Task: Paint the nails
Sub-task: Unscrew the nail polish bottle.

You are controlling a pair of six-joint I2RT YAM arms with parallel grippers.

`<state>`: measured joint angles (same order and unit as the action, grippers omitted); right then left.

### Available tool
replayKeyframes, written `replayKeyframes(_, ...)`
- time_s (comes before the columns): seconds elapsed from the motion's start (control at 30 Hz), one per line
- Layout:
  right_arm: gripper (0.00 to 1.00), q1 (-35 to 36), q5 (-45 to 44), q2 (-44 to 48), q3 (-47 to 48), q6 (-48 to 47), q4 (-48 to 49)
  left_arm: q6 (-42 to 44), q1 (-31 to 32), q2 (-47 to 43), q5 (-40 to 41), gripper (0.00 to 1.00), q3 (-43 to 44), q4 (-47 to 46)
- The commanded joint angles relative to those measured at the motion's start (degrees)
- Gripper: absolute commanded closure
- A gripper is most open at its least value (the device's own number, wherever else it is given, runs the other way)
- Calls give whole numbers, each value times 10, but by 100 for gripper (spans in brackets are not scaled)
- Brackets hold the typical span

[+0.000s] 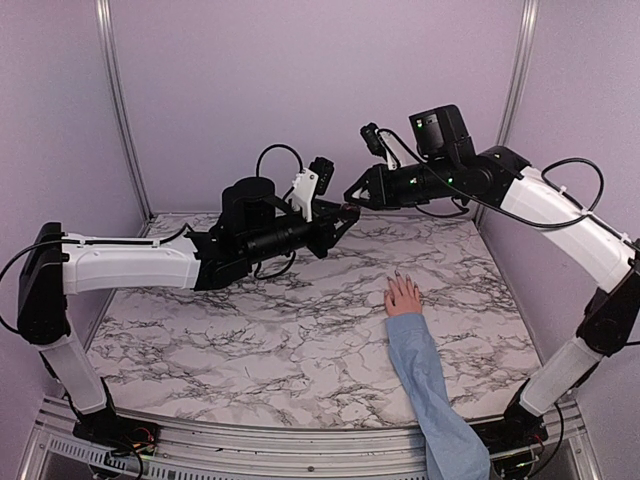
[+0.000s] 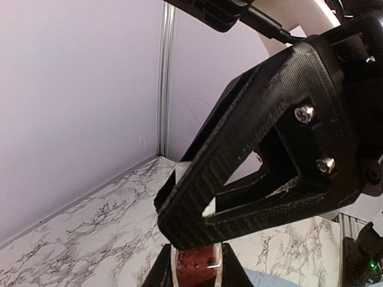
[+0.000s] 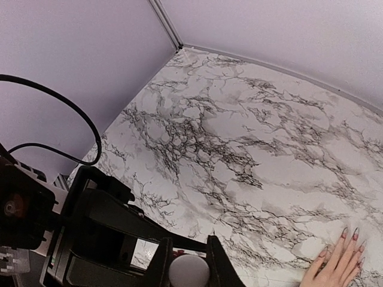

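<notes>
A small pinkish hand [image 1: 403,296] with a light-blue sleeve [image 1: 432,395] lies flat on the marble table [image 1: 250,340], right of the middle. Its tiny dark nails [image 1: 397,275] point toward the back of the table; they also show in the right wrist view [image 3: 353,234]. My left gripper [image 1: 343,214] is raised above the back of the table, shut on a small clear bottle of red polish [image 2: 195,266]. My right gripper [image 1: 353,195] meets it from the right and is shut on the bottle's pale round cap [image 3: 188,272]. Both grippers are up and to the left of the hand.
Lilac walls with metal corner posts [image 1: 118,100] enclose the table on three sides. A black cable [image 1: 278,152] loops above the left wrist. The right gripper's black finger [image 2: 257,161] fills much of the left wrist view.
</notes>
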<state>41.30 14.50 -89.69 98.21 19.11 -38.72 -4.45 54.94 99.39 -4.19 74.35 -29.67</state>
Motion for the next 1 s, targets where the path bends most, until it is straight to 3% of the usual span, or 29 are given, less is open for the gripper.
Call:
replayKeyframes(0.0,92,3,46,20,1,-19,43,11,2,2,-28,100,19,-8)
replayKeyframes(0.2,96,2,103,19,4,-83,52,-9,-9,4,-149,100,19,-40)
replayKeyframes(0.63,100,2,292,34,-12,-166,105,-149,-30,7,-363,100,36,-147)
replayKeyframes(0.77,100,2,351,35,-11,-189,105,-196,-30,11,-401,100,41,-182)
replayKeyframes(0.97,100,3,394,51,-21,-190,123,-199,-30,1,-401,100,39,-186)
